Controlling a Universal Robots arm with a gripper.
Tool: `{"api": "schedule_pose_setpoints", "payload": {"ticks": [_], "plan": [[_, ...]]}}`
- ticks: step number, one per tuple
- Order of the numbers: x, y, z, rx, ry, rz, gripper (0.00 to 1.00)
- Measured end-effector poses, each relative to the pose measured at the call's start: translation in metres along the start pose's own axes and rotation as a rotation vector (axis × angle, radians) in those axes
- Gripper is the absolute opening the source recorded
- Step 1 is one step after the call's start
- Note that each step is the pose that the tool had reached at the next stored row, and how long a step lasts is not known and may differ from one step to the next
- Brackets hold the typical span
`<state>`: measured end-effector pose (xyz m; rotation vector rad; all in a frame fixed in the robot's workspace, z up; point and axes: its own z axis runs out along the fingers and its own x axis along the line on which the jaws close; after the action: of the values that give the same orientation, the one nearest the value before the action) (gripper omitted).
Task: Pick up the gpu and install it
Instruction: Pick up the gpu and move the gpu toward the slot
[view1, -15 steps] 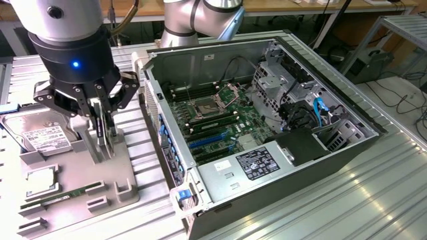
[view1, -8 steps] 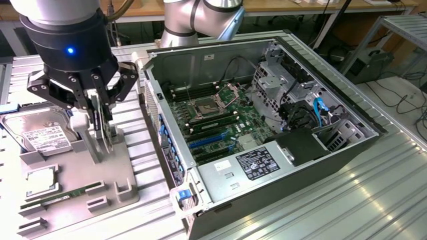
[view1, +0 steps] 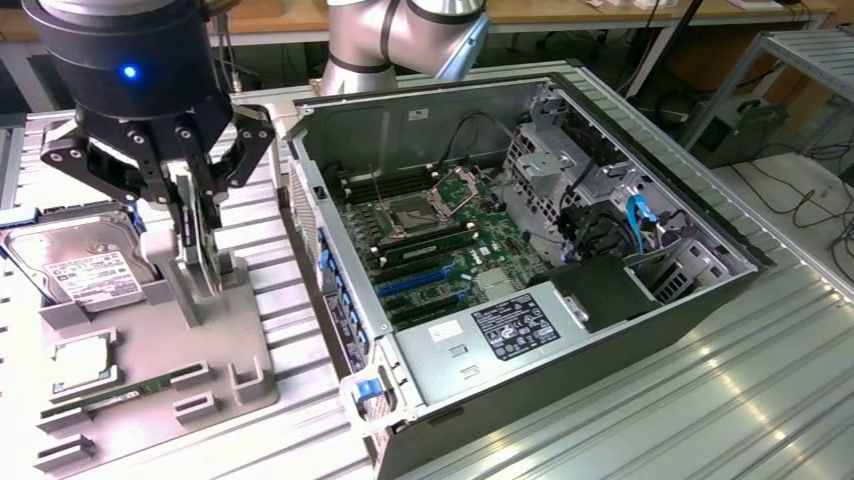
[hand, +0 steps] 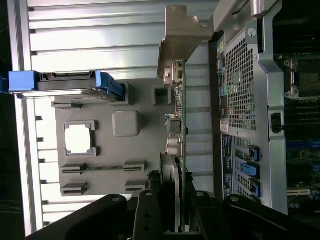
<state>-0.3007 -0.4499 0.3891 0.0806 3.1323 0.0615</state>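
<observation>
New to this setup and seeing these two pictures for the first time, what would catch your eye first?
The black end effector at the exterior view's upper left stands out first, its fingers closed on the thin gpu, which stands on edge at the grey parts holder. To the exterior view's right lies the open computer case, with its green motherboard exposed.

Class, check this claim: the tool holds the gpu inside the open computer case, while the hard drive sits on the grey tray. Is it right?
One thing is wrong. The exterior view shows the tool holding the gpu over the grey tray, outside the open computer case. The hard drive does sit on the grey tray.
</observation>
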Motion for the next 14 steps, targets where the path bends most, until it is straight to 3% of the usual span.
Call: {"api": "schedule_pose_setpoints", "payload": {"ticks": [14], "plan": [[0.000,0.0010,-0.0251,0.0000,0.0001,0.000,0.27]]}}
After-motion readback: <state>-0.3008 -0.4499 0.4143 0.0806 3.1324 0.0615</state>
